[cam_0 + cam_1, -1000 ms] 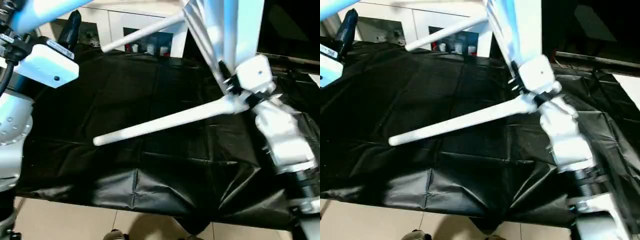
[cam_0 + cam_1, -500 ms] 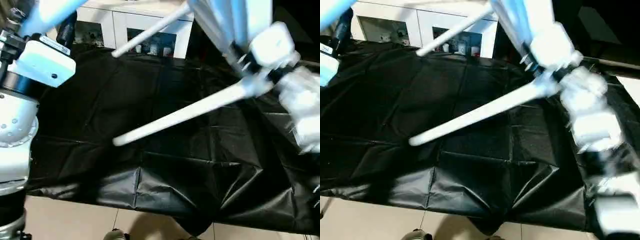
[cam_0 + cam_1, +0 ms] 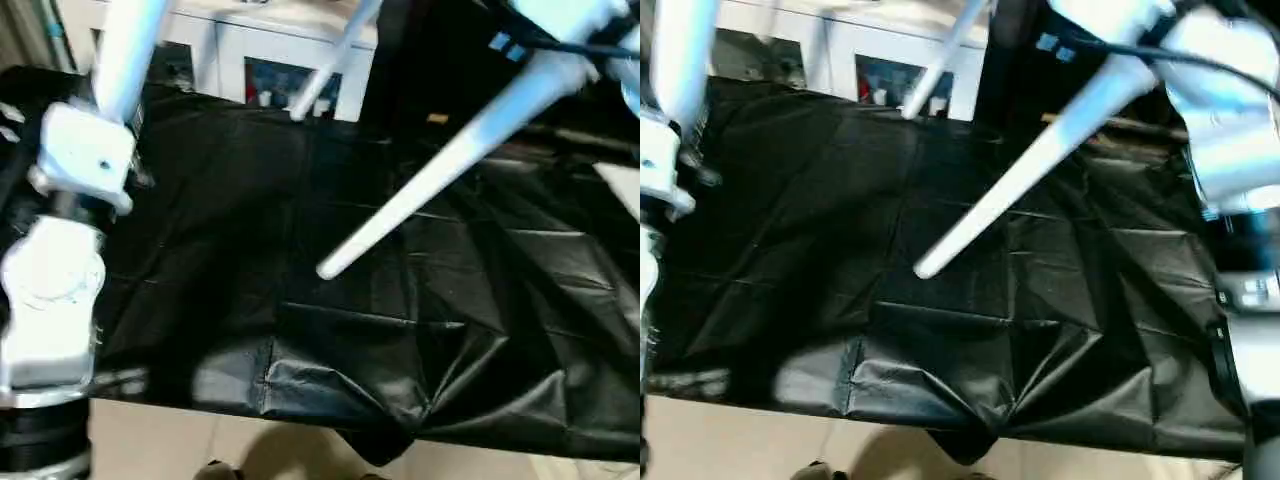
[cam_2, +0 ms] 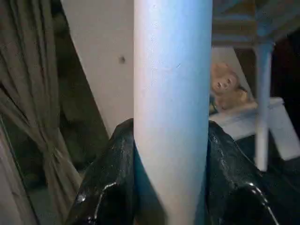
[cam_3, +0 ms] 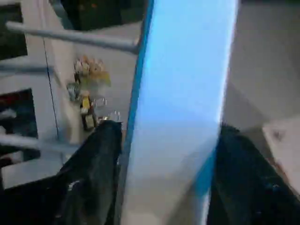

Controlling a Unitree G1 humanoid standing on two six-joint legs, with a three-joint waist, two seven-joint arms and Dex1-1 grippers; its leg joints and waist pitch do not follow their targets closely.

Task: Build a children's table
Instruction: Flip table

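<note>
The children's table is held up in the air, with its tabletop above the head views. One white leg (image 3: 430,170) slants down from the upper right, and its free end hangs over the black sheet. A second leg (image 3: 335,55) shows farther back. A third leg (image 3: 125,50) rises at the left. My left gripper (image 4: 171,129) is shut on that leg (image 4: 171,70), with a black finger (image 4: 117,178) pressed on each side. My right gripper (image 5: 168,126) is shut on a broad white part of the table (image 5: 183,70), and its wrist (image 3: 1230,110) is at the upper right.
A crinkled black sheet (image 3: 300,330) covers the work table, and its front edge hangs over the pale floor (image 3: 150,440). A white cabinet (image 3: 250,50) with small items stands behind. A curtain (image 4: 28,117) and a teddy bear (image 4: 225,84) are in the background.
The slanting leg has swung steeper, and its free end has moved right. My right gripper has risen toward the upper right corner. My left forearm has turned upright beneath the left leg.
</note>
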